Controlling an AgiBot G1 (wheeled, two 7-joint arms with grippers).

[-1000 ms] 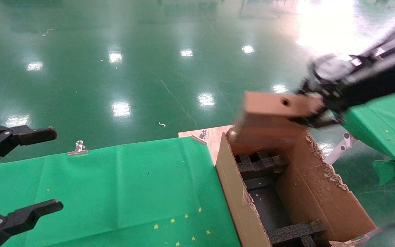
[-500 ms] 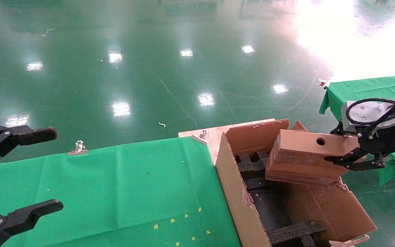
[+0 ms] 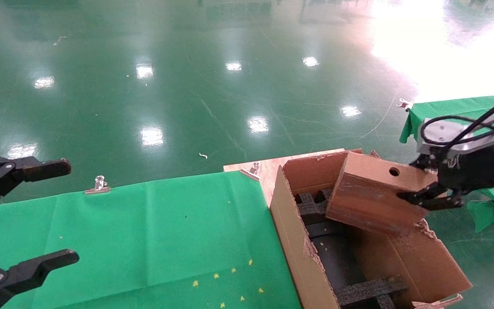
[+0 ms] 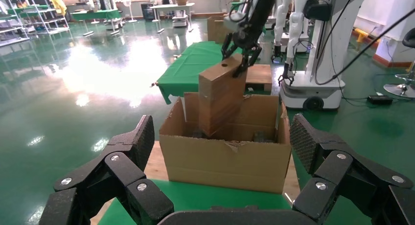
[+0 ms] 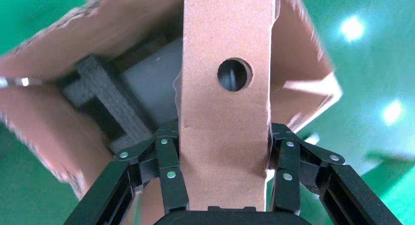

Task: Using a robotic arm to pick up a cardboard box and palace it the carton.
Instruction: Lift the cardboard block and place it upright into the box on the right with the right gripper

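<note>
Box (image 3: pixel 371 195) held in right claw (image 3: pixel 423 195), tilted over far end of carton (image 3: pixel 298 253); lower corner dipping inside, above black foam (image 3: pixel 315 205). Narrow face with round hole (image 3: pixel 394 172) turned up. Seen from right wrist: box (image 5: pixel 225 117) clamped between black fingers (image 5: pixel 169 171) on both sides, hole (image 5: pixel 234 75) facing camera, carton (image 5: pixel 54 102) and foam (image 5: pixel 105 100) below. Seen from left wrist: box (image 4: pixel 221 100) standing nearly on end, partly inside carton (image 4: pixel 227 159), right claw (image 4: pixel 241 58) gripping its top end.

Carton open at top, ragged torn edges, standing at right edge of counter (image 3: pixel 144 240) with green cloth. More foam (image 3: pixel 369 289) at near end inside. Metal clip (image 3: pixel 97 185) on far edge of cloth, another clip (image 3: pixel 251 171) near bare wooden corner beside carton.

Left claw (image 3: pixel 28 219) parked at left over counter, spread wide, gripping nothing; fingers (image 4: pixel 122 166) apart in left wrist view too. Second green-covered counter (image 3: pixel 457 107) at far right, behind right arm. Glossy green floor (image 3: pixel 187 86) beyond.
</note>
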